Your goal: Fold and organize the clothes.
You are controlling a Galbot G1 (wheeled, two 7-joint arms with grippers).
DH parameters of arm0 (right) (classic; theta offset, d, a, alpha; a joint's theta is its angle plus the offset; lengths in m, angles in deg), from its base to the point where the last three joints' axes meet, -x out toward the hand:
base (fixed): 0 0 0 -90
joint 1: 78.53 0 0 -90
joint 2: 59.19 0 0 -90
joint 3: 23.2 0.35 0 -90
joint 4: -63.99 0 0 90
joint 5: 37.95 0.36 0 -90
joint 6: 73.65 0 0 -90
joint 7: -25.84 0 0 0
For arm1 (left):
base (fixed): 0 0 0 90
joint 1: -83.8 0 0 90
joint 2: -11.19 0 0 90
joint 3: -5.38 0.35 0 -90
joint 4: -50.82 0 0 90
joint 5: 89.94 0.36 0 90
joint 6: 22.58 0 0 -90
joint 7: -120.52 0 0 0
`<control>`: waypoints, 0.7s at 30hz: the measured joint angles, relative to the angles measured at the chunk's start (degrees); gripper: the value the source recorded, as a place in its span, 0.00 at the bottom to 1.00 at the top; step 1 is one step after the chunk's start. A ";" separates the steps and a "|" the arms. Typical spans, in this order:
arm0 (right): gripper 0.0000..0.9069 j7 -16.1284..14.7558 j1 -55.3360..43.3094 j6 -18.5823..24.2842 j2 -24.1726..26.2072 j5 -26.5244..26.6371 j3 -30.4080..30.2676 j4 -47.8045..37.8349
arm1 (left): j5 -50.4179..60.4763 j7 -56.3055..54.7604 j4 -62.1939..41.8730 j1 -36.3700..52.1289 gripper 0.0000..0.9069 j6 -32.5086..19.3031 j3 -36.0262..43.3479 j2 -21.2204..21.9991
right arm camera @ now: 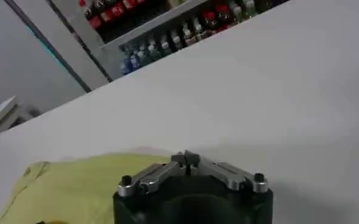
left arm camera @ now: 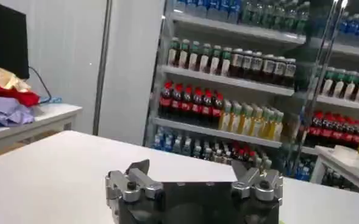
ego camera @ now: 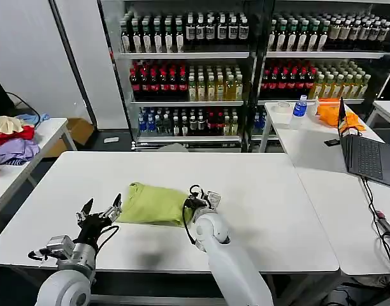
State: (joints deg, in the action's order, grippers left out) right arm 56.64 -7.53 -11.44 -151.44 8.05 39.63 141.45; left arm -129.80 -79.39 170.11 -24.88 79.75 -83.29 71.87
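Centrally on white table [ego camera: 259,191]: folded lime T-shirt [ego camera: 153,204], no legible print; right gripper [ego camera: 200,199] clenched at its right edge; left gripper [ego camera: 101,215] released, just left; bottle shelves [ego camera: 188,83] behind

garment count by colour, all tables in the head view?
Lime T-shirt, folded, main table: 1
Cream garment, left side table: 1
Red garment, same pile: 1
Lilac garment, same pile: 1
Light blue garment, same pile: 1
Orange cloth, back right table: 1
Total: 6
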 measured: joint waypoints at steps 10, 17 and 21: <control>0.00 -1.11 -1.75 0.45 0.02 -1.51 1.41 -2.03 | -0.05 0.00 -0.51 0.09 1.00 -0.14 0.03 -0.24; 0.00 -2.97 -4.52 -0.41 0.05 -4.01 2.03 -4.41 | -0.06 0.00 -0.30 0.05 1.00 -0.15 0.28 -0.40; 0.00 -4.82 -6.74 -0.45 0.06 -5.90 2.43 -5.96 | -0.02 0.02 -0.36 0.09 1.00 -0.15 0.72 -0.33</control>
State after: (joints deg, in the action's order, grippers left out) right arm 51.83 -14.27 -11.89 -151.38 2.15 42.06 135.49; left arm -129.82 -79.38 169.75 -24.79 79.60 -82.58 71.55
